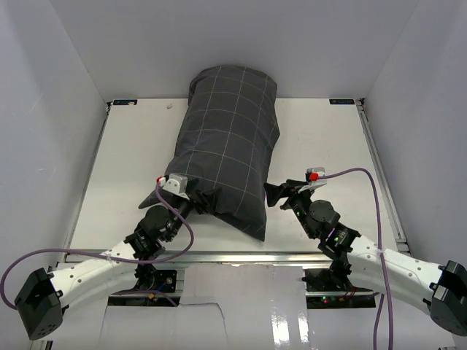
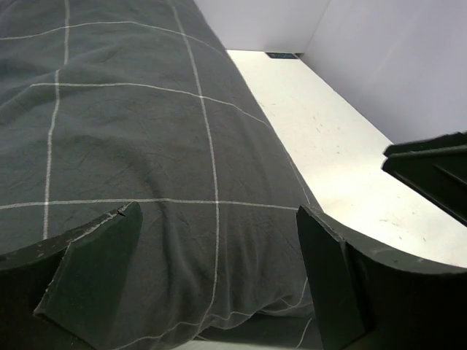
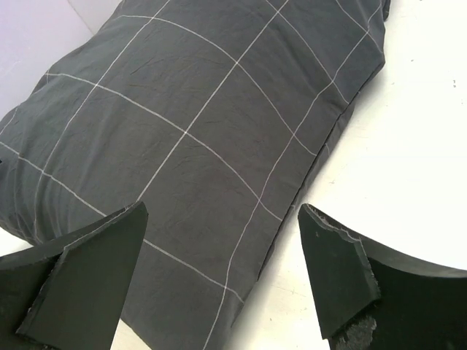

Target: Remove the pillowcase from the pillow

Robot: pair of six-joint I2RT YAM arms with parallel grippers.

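On the table (image 1: 328, 138), the pillowcase (image 1: 228, 131) is laid lengthwise in the middle with the pillow fully hidden inside, so its loose near hem is probably best pinched by the left gripper (image 1: 181, 195) and right gripper (image 1: 276, 197), both spread wide and empty tbh.

- Dark charcoal-grey pillowcase (image 1: 226, 146) with thin light grid lines: soft matt cloth, finely creased.
- White flat table (image 1: 328, 138): smooth, faintly glossy, lightly scuffed.
- Black fingers (image 3: 336, 270) of the right gripper (image 3: 221, 213): matt, edges chipped rough.
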